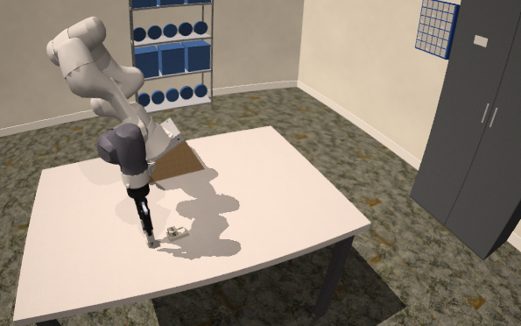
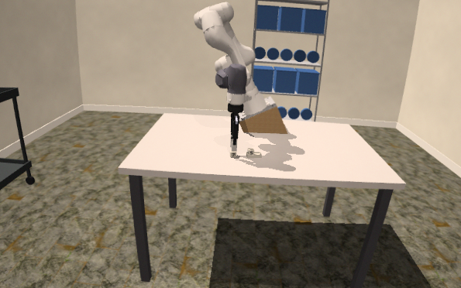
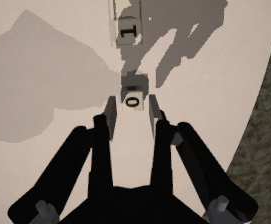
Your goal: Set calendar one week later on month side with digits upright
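The loose cube (image 1: 151, 244) (image 2: 233, 155) (image 3: 132, 102) stands on the table left of the tray, with a 0 on top and a 7 on its front side. My gripper (image 1: 150, 237) (image 2: 233, 148) (image 3: 132, 104) points down at this cube. Its fingers are partly open, one on each side, with narrow gaps showing in the wrist view. The small pale tray (image 1: 183, 235) (image 2: 256, 156) lies on the table. The other cube (image 1: 172, 231) (image 2: 250, 152) (image 3: 128, 31) is in its left part, showing a 5 in front and a 1 on top. The tray's far part is cut off in the wrist view.
The brown wedge base (image 1: 179, 164) (image 2: 265, 123) of the arm stands at the back of the table (image 1: 278, 184) (image 2: 323, 155). The arm's shadow falls over and beside the tray. The table's front edge lies in front of the loose cube.
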Motion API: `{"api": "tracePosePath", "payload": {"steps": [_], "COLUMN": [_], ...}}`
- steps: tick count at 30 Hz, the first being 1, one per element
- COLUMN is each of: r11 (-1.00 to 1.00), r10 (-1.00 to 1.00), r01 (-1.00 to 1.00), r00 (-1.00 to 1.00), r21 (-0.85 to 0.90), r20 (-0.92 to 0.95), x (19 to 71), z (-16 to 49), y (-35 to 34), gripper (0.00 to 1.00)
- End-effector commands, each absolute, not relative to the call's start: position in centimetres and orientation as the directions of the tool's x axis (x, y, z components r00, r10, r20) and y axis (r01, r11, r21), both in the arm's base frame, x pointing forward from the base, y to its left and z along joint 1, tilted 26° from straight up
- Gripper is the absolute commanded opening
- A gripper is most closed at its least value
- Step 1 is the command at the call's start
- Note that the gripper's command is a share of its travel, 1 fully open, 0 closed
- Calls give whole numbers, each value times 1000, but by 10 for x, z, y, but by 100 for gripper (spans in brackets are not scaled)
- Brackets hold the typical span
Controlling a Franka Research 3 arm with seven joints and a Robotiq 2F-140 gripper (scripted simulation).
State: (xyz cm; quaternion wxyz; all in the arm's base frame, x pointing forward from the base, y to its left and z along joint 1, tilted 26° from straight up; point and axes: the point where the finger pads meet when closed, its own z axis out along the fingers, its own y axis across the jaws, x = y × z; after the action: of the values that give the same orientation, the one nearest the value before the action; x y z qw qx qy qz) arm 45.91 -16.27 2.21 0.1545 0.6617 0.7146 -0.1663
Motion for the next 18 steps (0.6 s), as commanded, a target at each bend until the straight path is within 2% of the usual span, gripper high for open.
{"api": "tracePosePath", "payload": {"steps": [1, 18], "r11": [65, 65], "r10": [895, 895], "r01": [997, 997], "r00": [-72, -72], "r21": [-31, -31], "r20": [-441, -441], "x": [459, 459], "z": [22, 13], "y": [-164, -168], "gripper": [28, 28]}}
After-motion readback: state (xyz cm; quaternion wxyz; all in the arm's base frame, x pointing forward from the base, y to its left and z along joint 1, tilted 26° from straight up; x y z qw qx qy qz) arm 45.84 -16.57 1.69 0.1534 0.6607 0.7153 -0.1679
